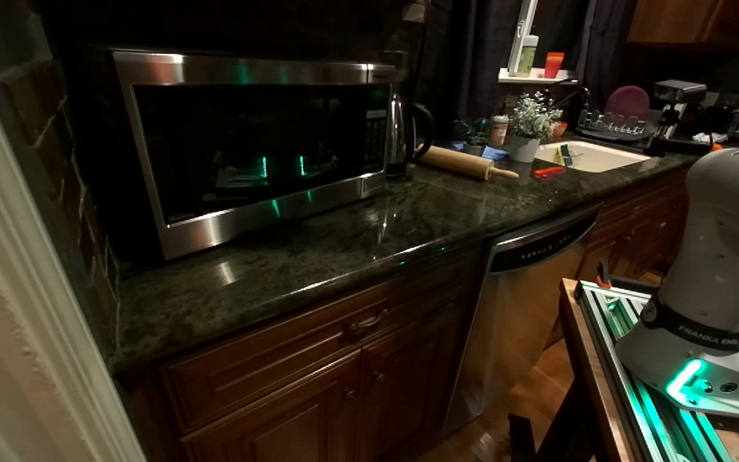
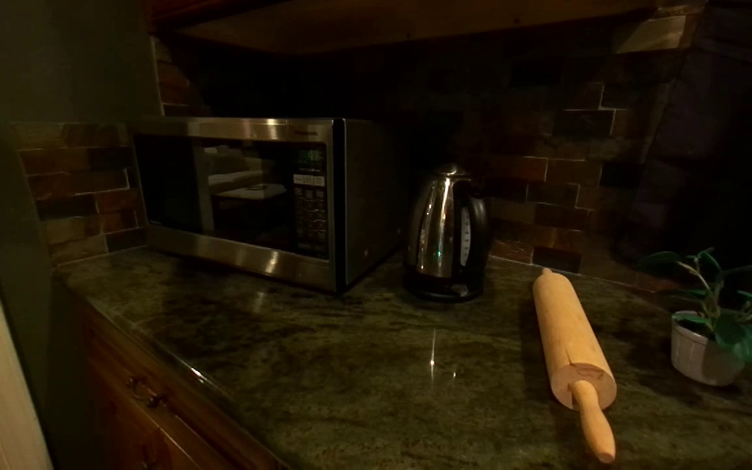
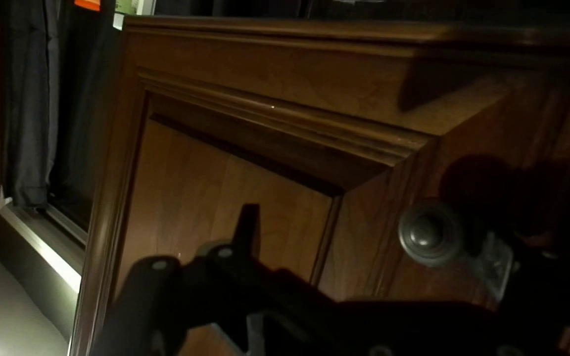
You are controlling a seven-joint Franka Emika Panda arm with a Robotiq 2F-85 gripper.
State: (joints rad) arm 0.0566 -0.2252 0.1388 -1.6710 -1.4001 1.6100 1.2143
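Note:
A brown wooden cabinet door (image 3: 225, 168) with a raised panel fills much of the wrist view. A round metal knob (image 3: 426, 235) sits on it at the right. My gripper (image 3: 373, 232) is open before the door. One dark finger stands at the left over the panel. The other finger is at the right, dark and partly hidden, close beside the knob. The knob lies between the fingers in the picture, nearer the right one. I cannot tell whether that finger touches it. Nothing is held. The gripper is out of view in both exterior views; the arm's lower part (image 1: 709, 256) shows.
A microwave (image 2: 239, 196), a steel kettle (image 2: 444, 228), a rolling pin (image 2: 572, 333) and a potted plant (image 2: 709, 349) stand or lie on the dark counter (image 2: 363, 372). The sink (image 1: 626, 157) is farther along. A window with a curtain (image 3: 30, 109) shows beside the door.

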